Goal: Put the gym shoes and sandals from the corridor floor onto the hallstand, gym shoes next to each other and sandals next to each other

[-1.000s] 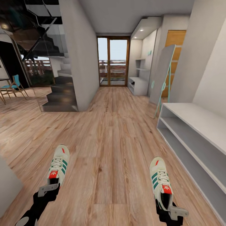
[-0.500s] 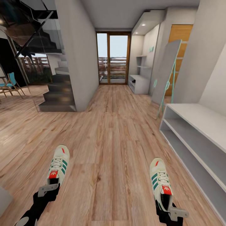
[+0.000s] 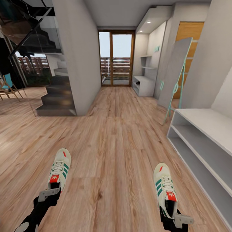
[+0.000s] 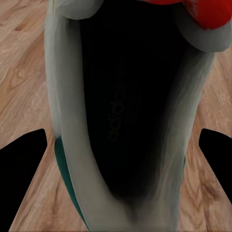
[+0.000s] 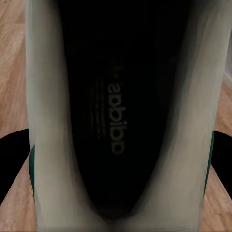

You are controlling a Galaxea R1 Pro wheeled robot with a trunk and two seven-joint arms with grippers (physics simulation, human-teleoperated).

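I hold one gym shoe in each hand above the corridor floor (image 3: 112, 141). The left gym shoe (image 3: 60, 168), cream with green stripes and a red tongue label, points forward from my left gripper (image 3: 50, 195), which is shut on its heel. The right gym shoe (image 3: 164, 187) sits the same way in my right gripper (image 3: 175, 216). In the wrist views each shoe's dark opening (image 4: 121, 106) (image 5: 116, 111) lies between black fingers (image 4: 21, 179) (image 5: 12, 164). The hallstand (image 3: 143, 85), with stepped shelves and mint letters, stands far down the corridor on the right. The sandals are a small dark shape on its low shelf.
A low white bench unit with two open tiers (image 3: 206, 145) runs along the right wall close by. Beyond it leans a grey panel with a teal frame (image 3: 175, 71). A wall pillar (image 3: 77, 58) and dark stairs (image 3: 56, 96) stand on the left, and glass doors (image 3: 116, 58) close the corridor.
The whole view has shifted: the camera has advanced down the corridor and turned slightly. Both shoes stay held in the same places relative to my grippers.
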